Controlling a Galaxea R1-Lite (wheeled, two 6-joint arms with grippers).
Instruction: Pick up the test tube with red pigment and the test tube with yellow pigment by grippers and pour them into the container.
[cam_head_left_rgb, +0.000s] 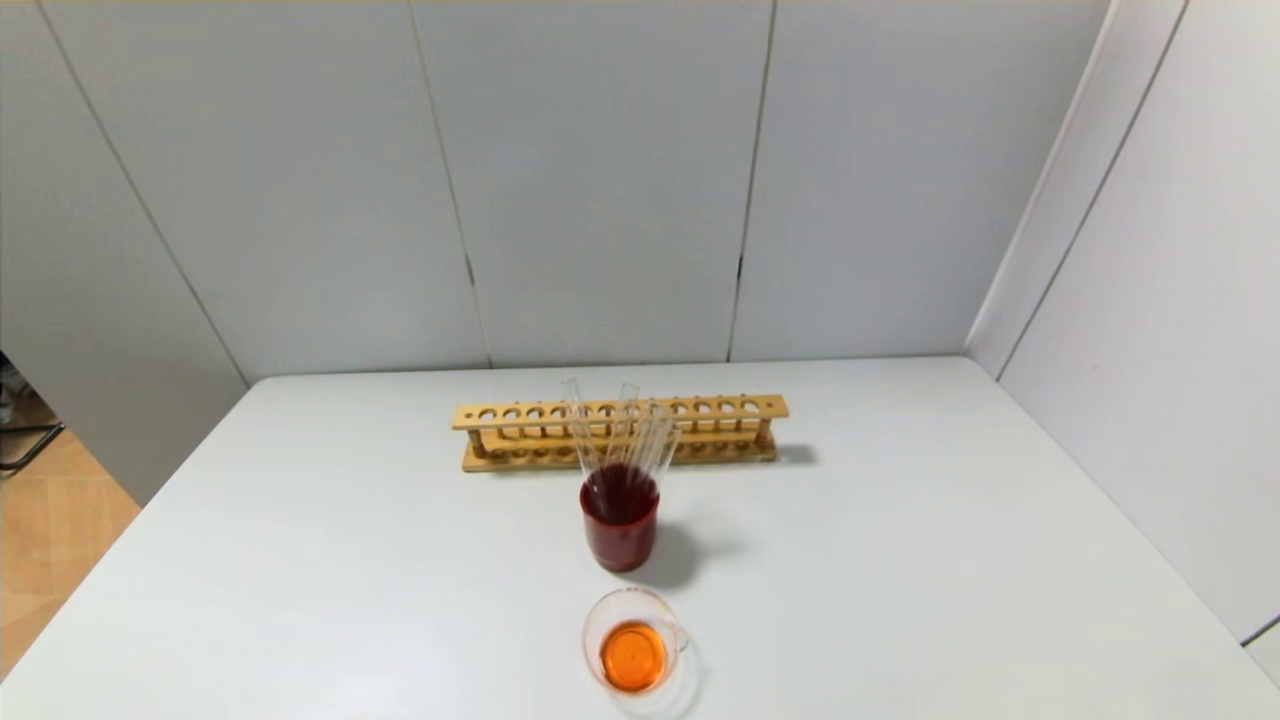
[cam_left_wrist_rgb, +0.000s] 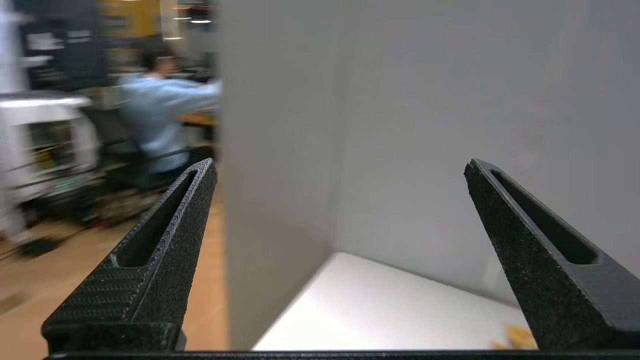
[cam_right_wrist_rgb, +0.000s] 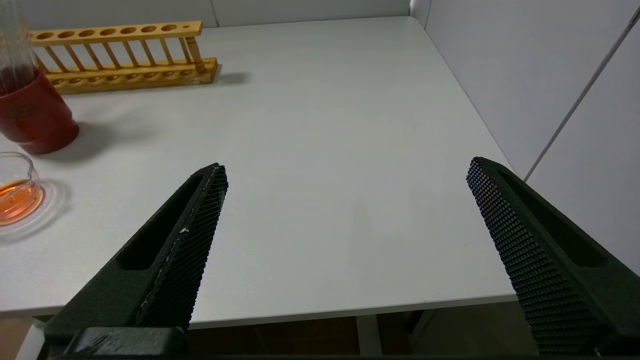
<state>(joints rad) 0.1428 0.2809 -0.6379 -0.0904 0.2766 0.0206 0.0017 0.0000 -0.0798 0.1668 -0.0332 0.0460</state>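
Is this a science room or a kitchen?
Most likely a science lab bench. A wooden test tube rack stands on a white table, glass tubes lean in a red cup, and a small beaker holds orange liquid.

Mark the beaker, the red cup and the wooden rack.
beaker (cam_head_left_rgb: 634, 655), head view, on the orange liquid in its bottom.
red cup (cam_head_left_rgb: 620, 540), head view, on its outer wall.
wooden rack (cam_head_left_rgb: 700, 410), head view, on its top bar with the holes.
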